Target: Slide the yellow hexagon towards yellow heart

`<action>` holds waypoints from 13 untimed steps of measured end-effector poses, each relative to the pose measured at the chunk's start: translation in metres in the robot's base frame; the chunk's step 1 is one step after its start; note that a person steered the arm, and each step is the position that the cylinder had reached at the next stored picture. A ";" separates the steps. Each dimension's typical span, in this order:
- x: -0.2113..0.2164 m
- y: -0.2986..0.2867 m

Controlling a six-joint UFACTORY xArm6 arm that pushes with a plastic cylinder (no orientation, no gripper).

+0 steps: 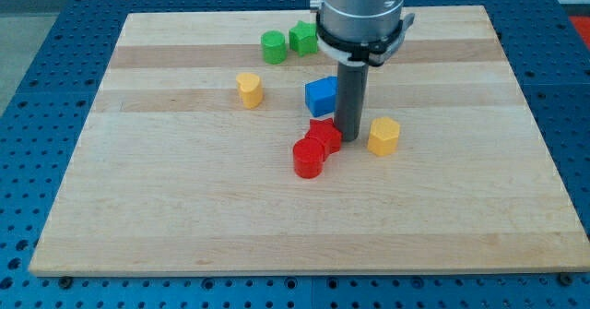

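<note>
Your tip (348, 139) is a bare rod with no fingers to open or close, standing just left of the yellow hexagon (383, 136). The yellow heart (249, 89) lies well off toward the view's upper left, so you'd need the tip on the hexagon's right side to push it there.

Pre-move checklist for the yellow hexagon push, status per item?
1. Yellow hexagon in view, unobstructed: ok.
2. Yellow heart in view, towards the view's left: ok.
3. My tip on the hexagon's far side from the heart: not ok; it sits just left of the hexagon.
4. Straight path clear: not ok; red blocks and blue block lie between.
5. Tip touching the red blocks: cannot tell.
</note>
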State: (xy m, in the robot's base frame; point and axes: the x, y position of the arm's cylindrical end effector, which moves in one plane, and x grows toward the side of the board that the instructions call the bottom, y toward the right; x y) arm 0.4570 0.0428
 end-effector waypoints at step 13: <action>-0.015 0.022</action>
State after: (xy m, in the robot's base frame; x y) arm 0.4421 0.0653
